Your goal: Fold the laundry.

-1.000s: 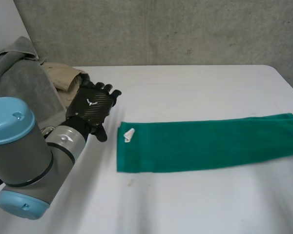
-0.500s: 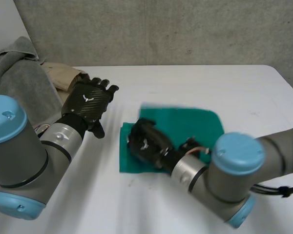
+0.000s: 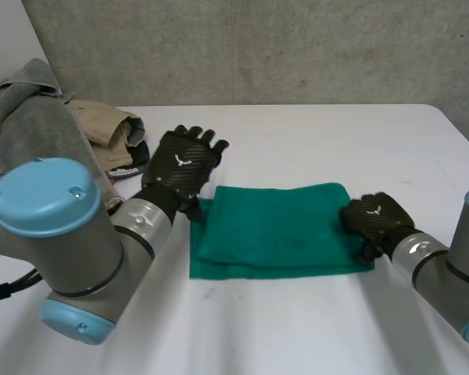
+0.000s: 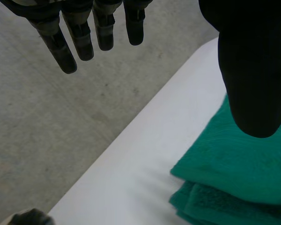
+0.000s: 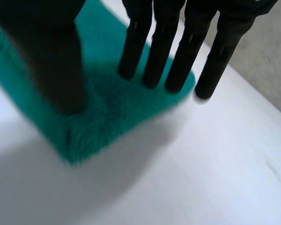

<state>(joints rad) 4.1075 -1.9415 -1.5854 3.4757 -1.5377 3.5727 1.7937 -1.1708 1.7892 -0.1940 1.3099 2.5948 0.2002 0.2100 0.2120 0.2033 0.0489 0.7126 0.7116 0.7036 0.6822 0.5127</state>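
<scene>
Green towel lies folded in half on the table, w/ the right hand on the towel's fold end and the left hand hovering just above the opposite end, open and holding nothing. Main risk, imo: the right hand rests on the pile w/ partly curled fingers and thumb, half open, not gripping. If it slides off instead of lifting clear, friction could drag the top layer and skew the fold. The lower layer already peeks out along the towel's near edge, so alignment looks marginal. Second risk: the left hand dropping carelessly could snag the loose end and flip it. The right wrist view shows fingertip contact on the cloth, which the head view hides behind the hand's back. The left wrist view shows the two stacked layers edge-on and its fingers clear of the towel. The head view adds the grey cloth and beige cloth heaped beyond the towel's left-hand end.
</scene>
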